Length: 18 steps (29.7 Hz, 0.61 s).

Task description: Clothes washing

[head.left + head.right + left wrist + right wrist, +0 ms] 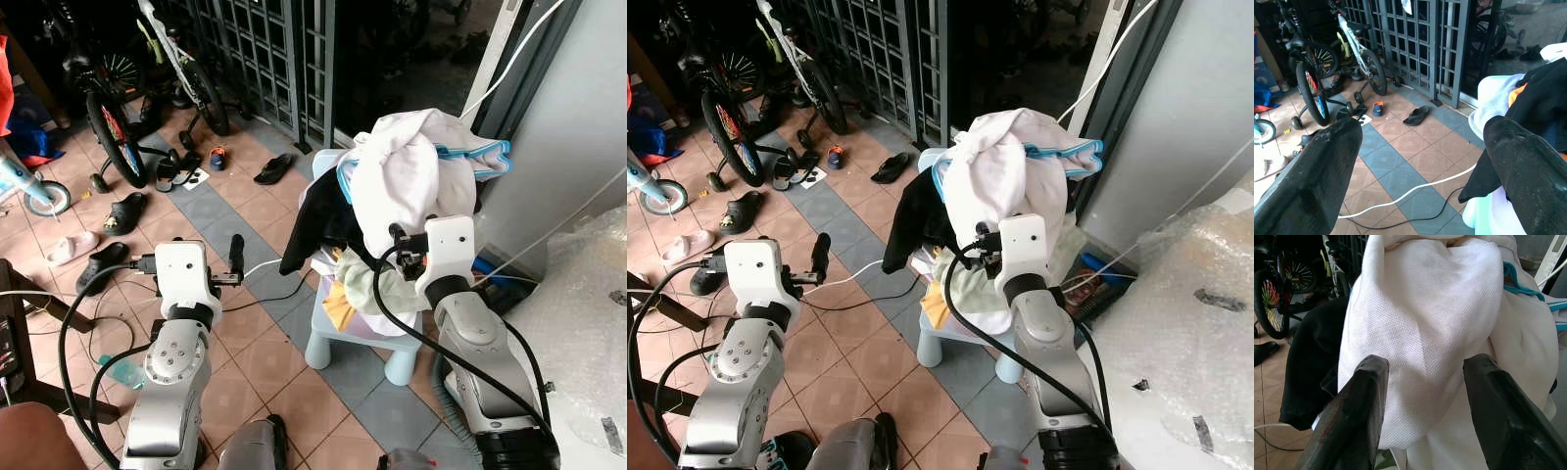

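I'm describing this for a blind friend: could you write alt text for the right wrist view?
The right gripper has its two black fingers open against a white garment heaped on a pile of laundry. A black garment hangs beside the white one, blue trim edges the white garment, and a bicycle wheel stands on the tiled floor behind.

A home's tiled porch: bicycles (118, 117), sandals (125, 211), a metal gate (265, 59).
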Tool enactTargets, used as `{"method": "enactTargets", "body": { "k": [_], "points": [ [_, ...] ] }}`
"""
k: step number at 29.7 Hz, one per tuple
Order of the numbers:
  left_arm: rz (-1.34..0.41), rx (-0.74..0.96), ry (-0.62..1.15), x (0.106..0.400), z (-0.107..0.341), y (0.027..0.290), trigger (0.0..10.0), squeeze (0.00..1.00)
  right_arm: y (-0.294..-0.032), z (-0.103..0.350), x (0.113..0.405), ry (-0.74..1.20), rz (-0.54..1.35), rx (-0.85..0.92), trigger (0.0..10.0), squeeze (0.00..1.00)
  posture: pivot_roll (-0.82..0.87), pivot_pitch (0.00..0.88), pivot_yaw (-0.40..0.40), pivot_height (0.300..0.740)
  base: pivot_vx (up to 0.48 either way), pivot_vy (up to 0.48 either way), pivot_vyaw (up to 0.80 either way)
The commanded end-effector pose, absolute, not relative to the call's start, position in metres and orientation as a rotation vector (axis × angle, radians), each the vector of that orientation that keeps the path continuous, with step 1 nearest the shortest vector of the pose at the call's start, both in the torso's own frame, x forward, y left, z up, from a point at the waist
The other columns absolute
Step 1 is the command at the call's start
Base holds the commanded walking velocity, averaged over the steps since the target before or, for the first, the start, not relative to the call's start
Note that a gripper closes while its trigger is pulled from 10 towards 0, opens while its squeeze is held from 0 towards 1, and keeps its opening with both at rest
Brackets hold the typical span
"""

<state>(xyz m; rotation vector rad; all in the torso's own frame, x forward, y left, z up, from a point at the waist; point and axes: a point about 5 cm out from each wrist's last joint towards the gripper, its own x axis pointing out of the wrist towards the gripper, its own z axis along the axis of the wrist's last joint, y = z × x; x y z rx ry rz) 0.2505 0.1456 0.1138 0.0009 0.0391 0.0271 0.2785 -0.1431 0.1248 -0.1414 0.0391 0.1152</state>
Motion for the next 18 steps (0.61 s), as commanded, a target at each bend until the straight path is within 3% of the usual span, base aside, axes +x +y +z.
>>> {"method": "enactTargets", "body": {
  "k": [1, 18],
  "points": [
    [0.063, 0.033, -0.013, 0.2535, 0.1261, 0.1477, 10.0, 0.0, -0.132, 0.1298, 0.3014, 0.006, 0.115, -0.131, 10.0, 0.0, 0.02, 0.041, 0.049, 0.74, 0.0, 0.0, 0.0],
    [0.058, 0.026, -0.007, 0.2535, 0.1249, 0.1468, 10.0, 0.0, -0.1323, 0.1305, 0.3019, 0.001, 0.113, -0.127, 10.0, 0.0, 0.02, 0.041, 0.049, 0.74, 0.0, 0.0, 0.0]
  ]
}}
